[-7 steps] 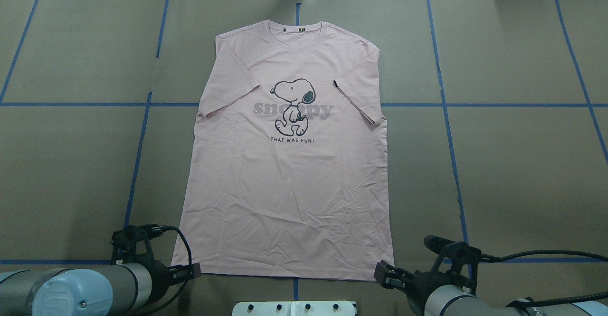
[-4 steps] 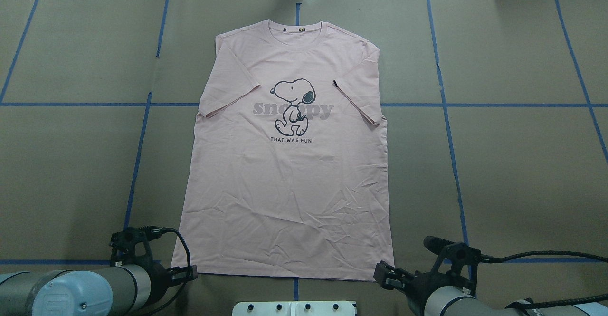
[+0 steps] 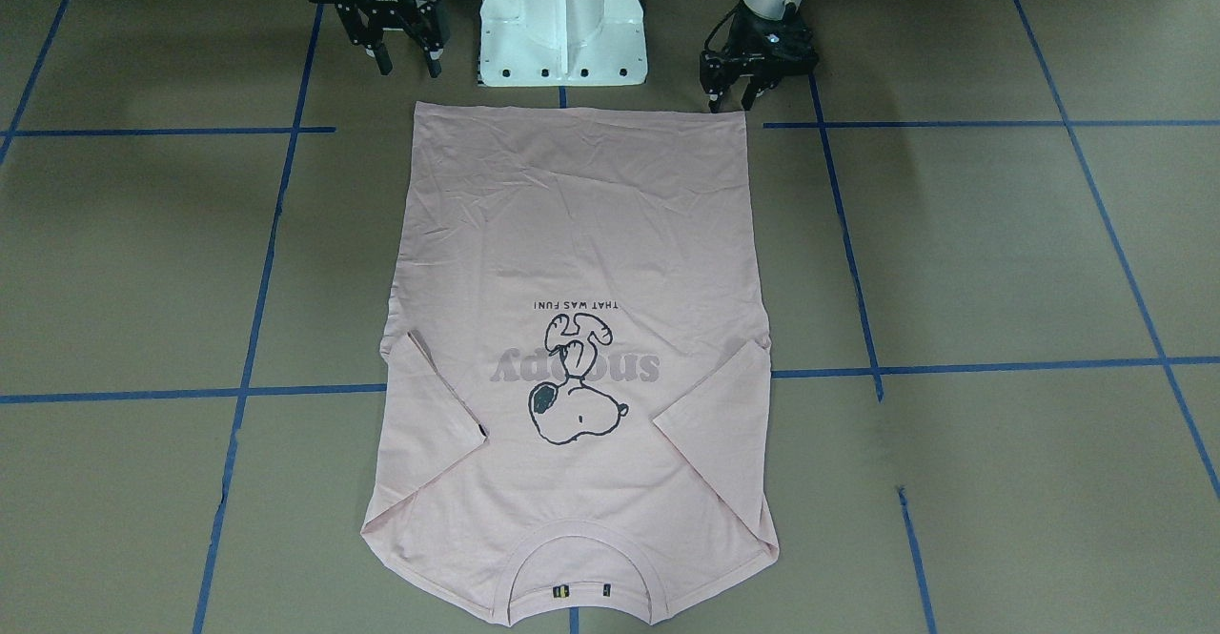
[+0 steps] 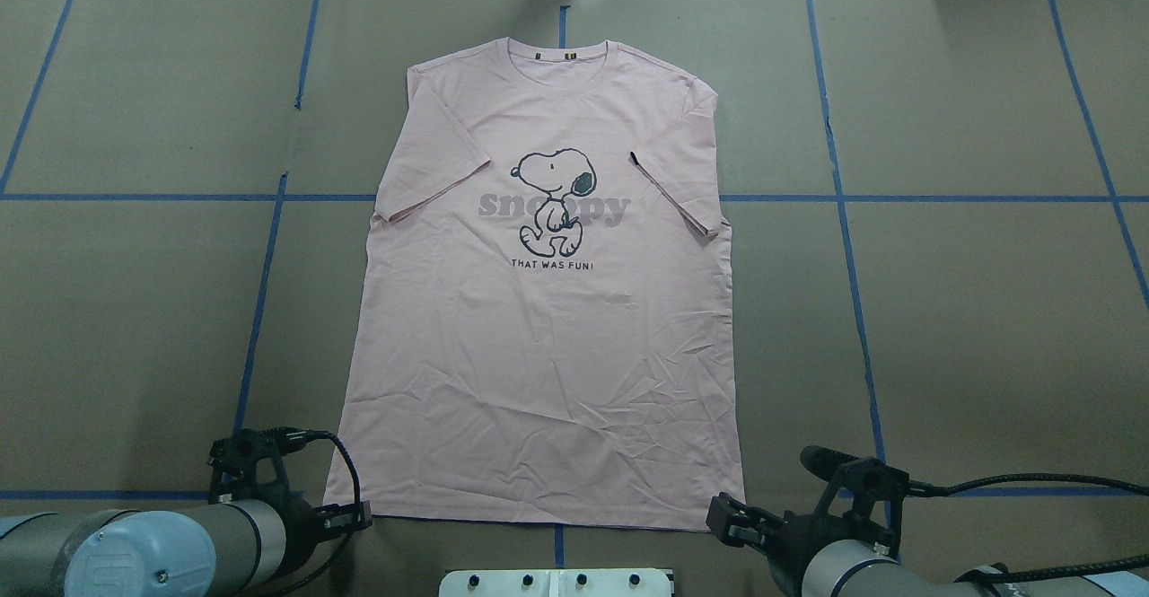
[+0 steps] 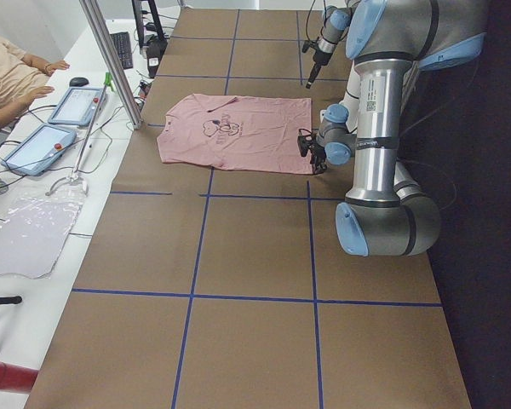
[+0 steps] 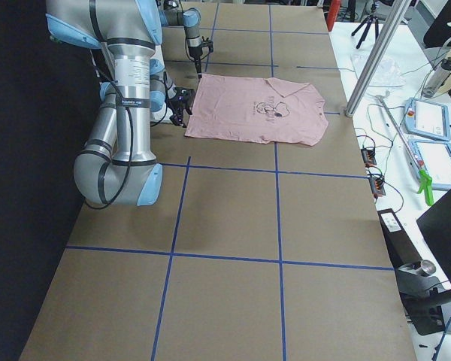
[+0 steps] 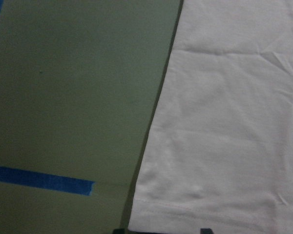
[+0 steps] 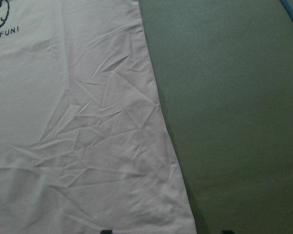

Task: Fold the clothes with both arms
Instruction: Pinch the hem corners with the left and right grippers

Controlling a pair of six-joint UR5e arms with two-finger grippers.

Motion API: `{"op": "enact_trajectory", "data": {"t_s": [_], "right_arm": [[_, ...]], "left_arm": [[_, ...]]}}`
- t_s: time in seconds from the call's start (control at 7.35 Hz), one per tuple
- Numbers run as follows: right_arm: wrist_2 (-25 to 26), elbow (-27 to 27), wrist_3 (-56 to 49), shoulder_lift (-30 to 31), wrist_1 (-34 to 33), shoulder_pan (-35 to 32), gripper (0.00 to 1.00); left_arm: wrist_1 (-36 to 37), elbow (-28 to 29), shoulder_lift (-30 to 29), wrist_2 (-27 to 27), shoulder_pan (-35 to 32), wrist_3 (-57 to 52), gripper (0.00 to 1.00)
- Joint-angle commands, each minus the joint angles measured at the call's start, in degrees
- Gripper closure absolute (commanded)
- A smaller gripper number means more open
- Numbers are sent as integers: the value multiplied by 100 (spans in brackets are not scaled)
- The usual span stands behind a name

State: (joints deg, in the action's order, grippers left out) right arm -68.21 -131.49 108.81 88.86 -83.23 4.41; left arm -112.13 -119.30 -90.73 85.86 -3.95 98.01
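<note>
Overhead exterior view: the shirt lies flat, print up, in the centre of the frame on the table. Its collar is at the top and its hem at the bottom. Both sleeves are folded inward onto the chest. The side edges run nearly straight, and the lower right panel is creased. Brown table surface crossed by blue tape extends to the left and right of the shirt.

The left gripper sits at the lower left, just beside the hem's left corner. Its wrist view shows the fingertips apart at the bottom edge, with the hem corner between them. Contact cannot be judged.

The right gripper sits at the lower right, just beside the hem's right corner. Its jaws are spread. Its wrist view shows that corner lying between the two tips.

Front-facing view: the white base stands at top centre between the two grippers, near the hem.

Exterior left view: a person is at the upper left beside two tablets. A metal post stands near the collar end of the shirt.
</note>
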Motion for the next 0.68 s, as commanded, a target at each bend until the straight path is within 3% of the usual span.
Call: {"op": "enact_trajectory", "data": {"t_s": [0.0, 0.54], "right_arm": [[9, 0, 0, 0, 0, -1, 20], [9, 0, 0, 0, 0, -10, 20]], "left_arm": [[7, 21, -6, 0, -26, -1, 49], [7, 47, -6, 0, -88, -54, 49]]}}
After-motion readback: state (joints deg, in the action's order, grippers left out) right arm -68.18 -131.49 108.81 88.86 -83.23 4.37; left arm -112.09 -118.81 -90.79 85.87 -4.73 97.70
